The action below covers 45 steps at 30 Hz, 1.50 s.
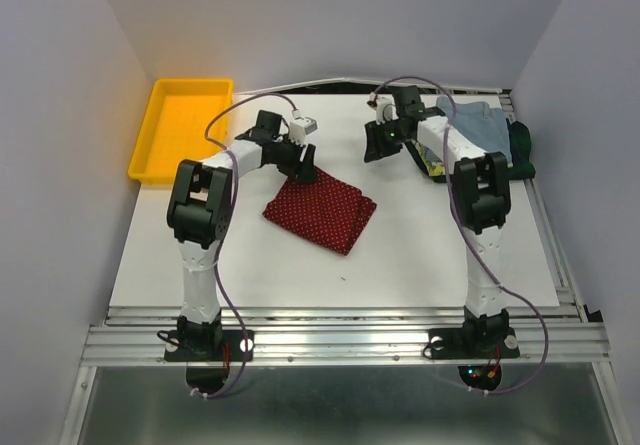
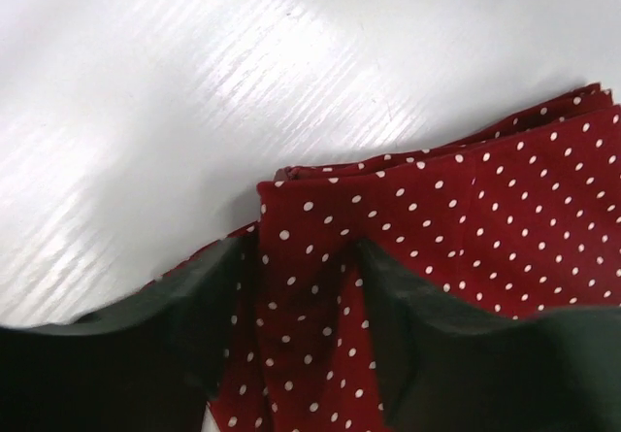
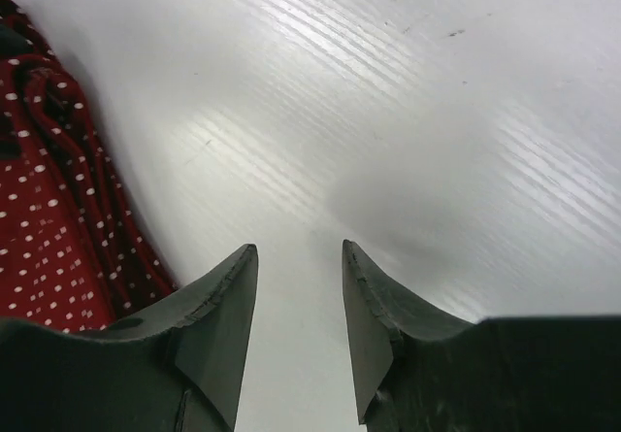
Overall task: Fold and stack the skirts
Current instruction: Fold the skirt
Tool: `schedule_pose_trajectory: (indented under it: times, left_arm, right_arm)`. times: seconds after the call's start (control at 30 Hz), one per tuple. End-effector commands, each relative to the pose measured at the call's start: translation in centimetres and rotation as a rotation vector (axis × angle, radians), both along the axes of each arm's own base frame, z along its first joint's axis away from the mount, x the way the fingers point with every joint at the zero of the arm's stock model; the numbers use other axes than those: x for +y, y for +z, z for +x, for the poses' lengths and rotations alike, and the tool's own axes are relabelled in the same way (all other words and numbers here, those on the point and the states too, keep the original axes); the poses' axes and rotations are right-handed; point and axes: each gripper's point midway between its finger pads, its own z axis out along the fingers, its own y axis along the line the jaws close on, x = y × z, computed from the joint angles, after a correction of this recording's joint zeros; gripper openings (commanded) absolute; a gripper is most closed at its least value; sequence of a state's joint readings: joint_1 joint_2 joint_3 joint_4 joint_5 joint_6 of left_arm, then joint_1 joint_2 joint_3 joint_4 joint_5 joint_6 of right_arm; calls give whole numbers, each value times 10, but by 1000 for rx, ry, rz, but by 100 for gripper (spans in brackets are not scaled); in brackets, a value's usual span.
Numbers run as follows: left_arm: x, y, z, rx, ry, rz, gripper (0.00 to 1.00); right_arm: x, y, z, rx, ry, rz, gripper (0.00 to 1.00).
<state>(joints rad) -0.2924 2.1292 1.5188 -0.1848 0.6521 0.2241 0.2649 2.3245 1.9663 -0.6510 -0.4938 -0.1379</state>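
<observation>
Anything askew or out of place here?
The folded dark red dotted skirt lies diagonal to the table edges, mid-table, apart from the other skirts piled at the far right corner. Nothing looks spilled or damaged.

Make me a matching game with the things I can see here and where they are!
Things:
1 red dotted skirt
2 yellow tray
3 light blue skirt
4 right fingers

Places:
A far left
B open above the bare table
C middle of the table
D far right

Pairs: 1-C, 2-A, 3-D, 4-B
</observation>
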Motion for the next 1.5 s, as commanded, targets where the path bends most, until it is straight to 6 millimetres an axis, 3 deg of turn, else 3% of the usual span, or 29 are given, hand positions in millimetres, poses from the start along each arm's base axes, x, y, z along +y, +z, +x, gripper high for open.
schedule_pose_trajectory:
  times: [0.0,0.03,0.07,0.1,0.13,0.17,0.2,0.23,0.3,0.4,0.5,0.53,0.57,0.63,0.67,0.77,0.8,0.97,1.0,1.13,1.27,1.37,1.47]
  left_arm:
    - [8,94,22,-204,63,-29,71]
    - [11,104,23,-223,75,-27,80]
    - [15,114,25,-248,89,-17,84]
    - [19,134,23,-293,100,-23,99]
    - [25,147,25,-329,119,-32,99]
    - [33,173,24,-392,154,-37,99]
    - [41,172,20,-392,186,-33,99]
    - [49,183,23,-439,213,-35,99]
    - [57,200,10,-478,224,-60,99]
    - [70,211,-4,-493,253,-105,99]
    - [62,210,-31,-441,114,-201,99]
    - [50,197,-52,-377,10,-264,99]
    - [47,186,-57,-323,0,-283,98]
    - [42,153,-71,-186,1,-311,86]
    - [41,126,-79,-84,28,-314,81]
    - [39,87,-91,46,47,-324,72]
    - [39,69,-101,105,62,-321,69]
    - [44,17,-105,217,136,-288,51]
    - [46,0,-110,263,154,-270,47]
    - [55,-37,-124,359,217,-222,44]
    - [60,-35,-126,337,237,-227,45]
    - [60,-8,-125,247,227,-257,46]
    - [61,6,-123,211,235,-270,46]
  right_arm:
    - [2,77,-12,-106,-16,41,46]
    - [5,93,-20,-99,-29,80,46]
    - [7,97,-29,-77,-26,108,46]
    - [17,93,-51,-3,20,180,45]
    - [24,97,-65,61,15,245,45]
    - [30,110,-74,61,35,304,45]
    - [41,104,-102,154,94,384,45]
    - [48,107,-117,218,96,433,45]
    - [70,119,-142,246,173,512,44]
    - [93,110,-173,356,202,578,45]
    - [103,92,-188,452,192,620,45]
    - [101,81,-196,518,175,628,45]
    - [105,78,-199,519,188,635,45]
    - [107,72,-208,564,179,640,45]
    - [105,67,-212,574,175,642,45]
    - [108,62,-226,563,201,634,45]
    - [107,56,-228,563,198,620,45]
    - [93,4,-229,559,166,459,43]
    - [86,-18,-233,614,122,386,42]
    - [69,-58,-215,567,74,221,38]
    - [36,-76,-172,446,19,85,35]
    - [22,-63,-140,340,12,28,35]
    - [19,-45,-123,243,46,-5,35]
